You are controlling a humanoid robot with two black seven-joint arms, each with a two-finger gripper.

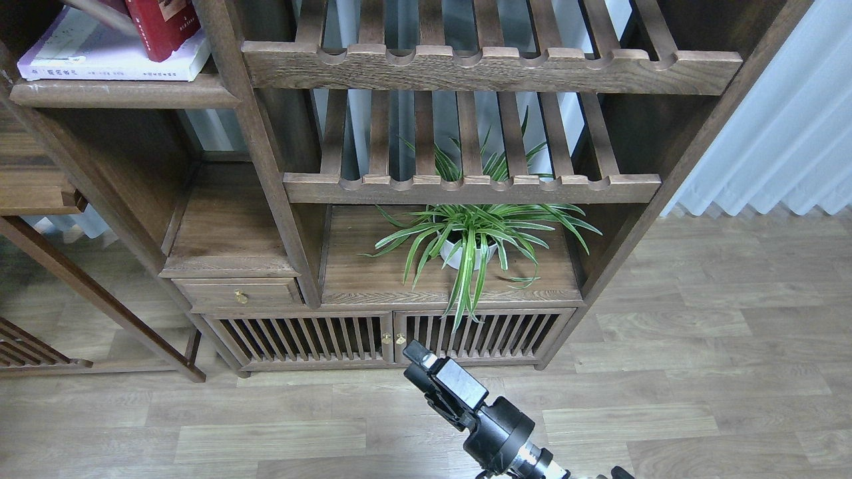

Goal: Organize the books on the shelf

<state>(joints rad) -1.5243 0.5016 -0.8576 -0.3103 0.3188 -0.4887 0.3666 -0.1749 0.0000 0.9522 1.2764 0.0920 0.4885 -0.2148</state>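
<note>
Top-left on the shelf [120, 93]: books, far up-left of the pincer.
Pale white-lavender book [100, 56] lies flat on the board; red book [163, 26] stands tilted on it, cropped at frame top. Right pincer [416, 351] low centre over the floor [699, 346], well apart from them; fingers indistinct, open or closed cannot tell.

Faint print on two books, none of it readable.
The pale book [110, 56] lying flat on the shelf [120, 93] has small dark characters along its spine, too small to make out; the red book [162, 25] on top of it shows a blurred mark only.
</note>
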